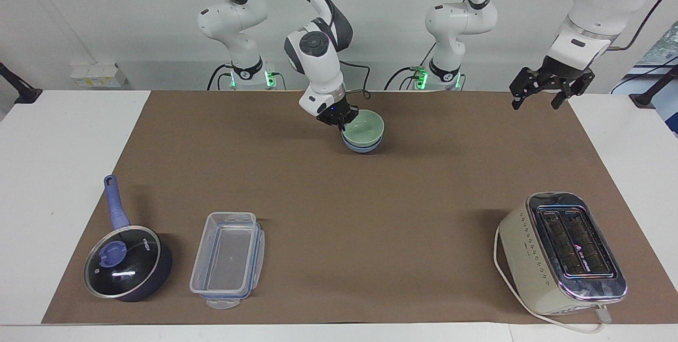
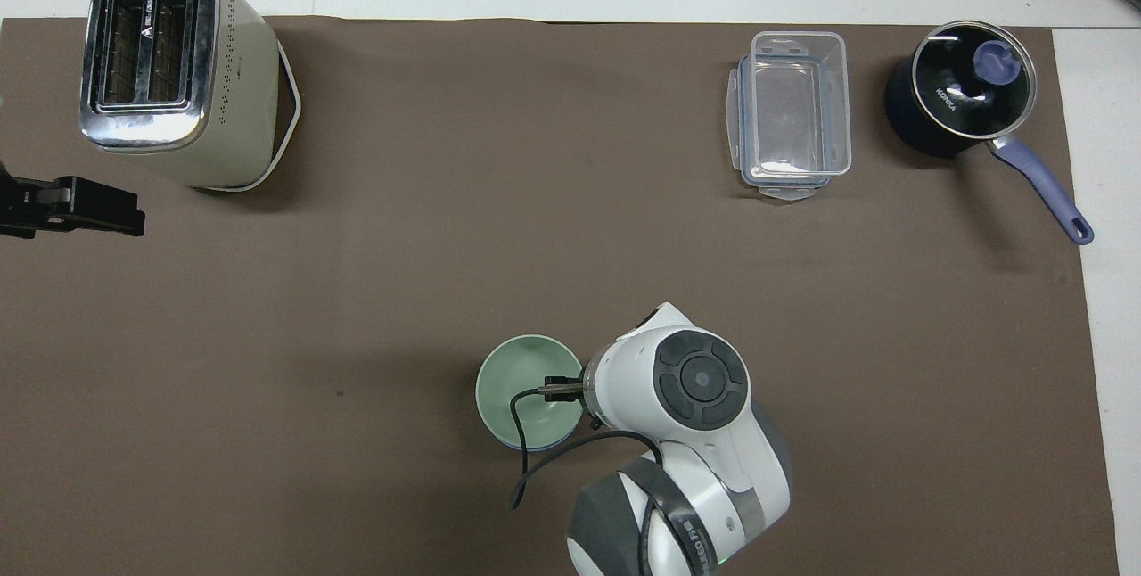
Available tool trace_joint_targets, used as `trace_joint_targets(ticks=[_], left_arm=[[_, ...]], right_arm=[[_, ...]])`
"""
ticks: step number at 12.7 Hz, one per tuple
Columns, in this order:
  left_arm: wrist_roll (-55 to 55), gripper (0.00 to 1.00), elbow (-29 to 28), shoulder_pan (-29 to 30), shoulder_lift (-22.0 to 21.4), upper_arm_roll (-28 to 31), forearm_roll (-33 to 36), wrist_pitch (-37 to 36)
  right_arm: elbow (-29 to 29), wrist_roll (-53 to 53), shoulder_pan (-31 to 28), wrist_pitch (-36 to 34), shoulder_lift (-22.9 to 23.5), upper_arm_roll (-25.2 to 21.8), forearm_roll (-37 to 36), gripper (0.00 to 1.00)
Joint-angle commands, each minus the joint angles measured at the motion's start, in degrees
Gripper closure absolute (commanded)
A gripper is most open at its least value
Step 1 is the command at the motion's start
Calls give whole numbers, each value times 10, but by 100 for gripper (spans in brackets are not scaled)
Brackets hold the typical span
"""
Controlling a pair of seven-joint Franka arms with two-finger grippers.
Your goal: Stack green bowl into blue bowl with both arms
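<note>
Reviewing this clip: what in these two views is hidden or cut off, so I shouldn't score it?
- Blue bowl: only a sliver shows under the green bowl in both views.
- Right hand: overhead, the arm's own wrist covers its grip on the green bowl's rim.
- Left hand: cut off by the overhead view's edge; it waits over the mat's end beside the toaster.
</note>
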Motion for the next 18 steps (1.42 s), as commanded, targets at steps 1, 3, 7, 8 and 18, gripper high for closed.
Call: trace_joint_targets(ticks=[1,3,7,8,18], left_arm=[[-1,0,8,6,-1,-5,11,-12],[-1,0,8,6,-1,-5,11,-12],[-1,0,8,6,-2,-5,11,-12],[-1,0,8,6,-2,-5,11,-12],[-1,0,9,6,-2,-5,11,-12]], right_arm=[[-5,10,1,1,-6,0,16,48],[2,11,0,-1,-2,0,16,16],[38,9,-32,-13,-18,-7,14,0],[56,8,-52,-34,-26,-8,5,0],[176,-112,-258,-174,-49,-10,-91,0]])
